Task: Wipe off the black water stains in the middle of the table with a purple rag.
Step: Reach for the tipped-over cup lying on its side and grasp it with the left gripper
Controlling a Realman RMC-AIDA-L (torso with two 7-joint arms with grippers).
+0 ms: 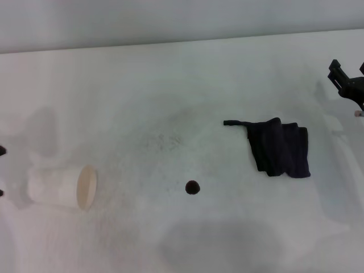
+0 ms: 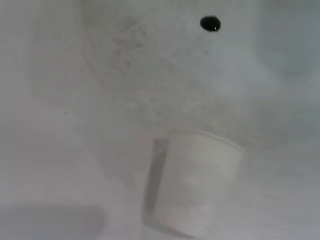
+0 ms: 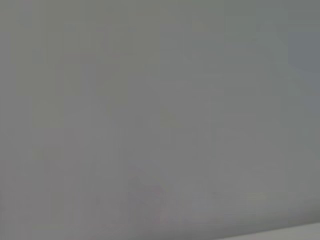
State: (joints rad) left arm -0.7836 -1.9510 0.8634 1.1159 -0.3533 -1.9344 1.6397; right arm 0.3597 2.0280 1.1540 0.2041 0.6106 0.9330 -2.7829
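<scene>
The purple rag (image 1: 278, 148) lies folded on the white table (image 1: 170, 85), right of centre, with a thin tail pointing left. The black water stain (image 1: 192, 187) is a small round blot near the middle, left of and nearer than the rag. It also shows in the left wrist view as a stain (image 2: 210, 23). My right gripper (image 1: 347, 68) hovers open at the far right edge, beyond the rag and holding nothing. At the left edge my left gripper (image 1: 1, 172) barely shows. The right wrist view holds only plain grey.
A white paper cup (image 1: 60, 187) lies on its side at the left, mouth toward the stain; the cup (image 2: 197, 182) shows in the lower middle of the left wrist view. Faint grey smudges (image 1: 162, 141) mark the tabletop centre.
</scene>
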